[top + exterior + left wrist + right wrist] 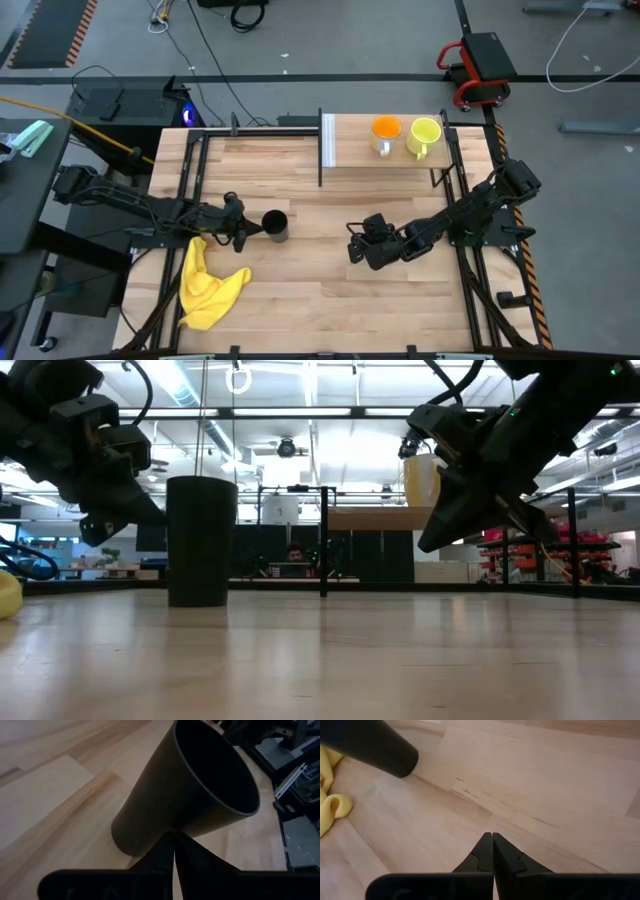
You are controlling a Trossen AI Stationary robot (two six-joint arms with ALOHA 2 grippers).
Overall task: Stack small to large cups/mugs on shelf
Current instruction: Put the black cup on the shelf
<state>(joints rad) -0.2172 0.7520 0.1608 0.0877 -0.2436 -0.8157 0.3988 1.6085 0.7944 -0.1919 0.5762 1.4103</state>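
Note:
The black tumbler (pixel 274 226) (pixel 201 540) (pixel 190 790) stands upright on its base on the striped-wood table. My left gripper (pixel 246 228) (pixel 174 836) is shut, low over the table, its tips right at the tumbler's left side. My right gripper (pixel 352 244) (pixel 493 837) is shut and hovers over bare table right of the tumbler, pointing toward it. The orange mug (pixel 386 133) and the yellow-green mug (pixel 424 135) stand side by side on the shelf (pixel 358 152) at the far edge. My left gripper's shut fingertips (pixel 170 845) come slanting down from the table's left at the tumbler's side wall (pixel 155 805), near mid-height. I cannot tell whether they touch it. The tumbler stands upright on the table.
A crumpled yellow cloth (pixel 205 285) (pixel 332 795) lies near the table's left near corner. The shelf's white end panel (pixel 327 140) and dark posts (pixel 320 150) stand at its left end. Bare tabletop (pixel 320 290) lies between the two grippers and toward the near edge.

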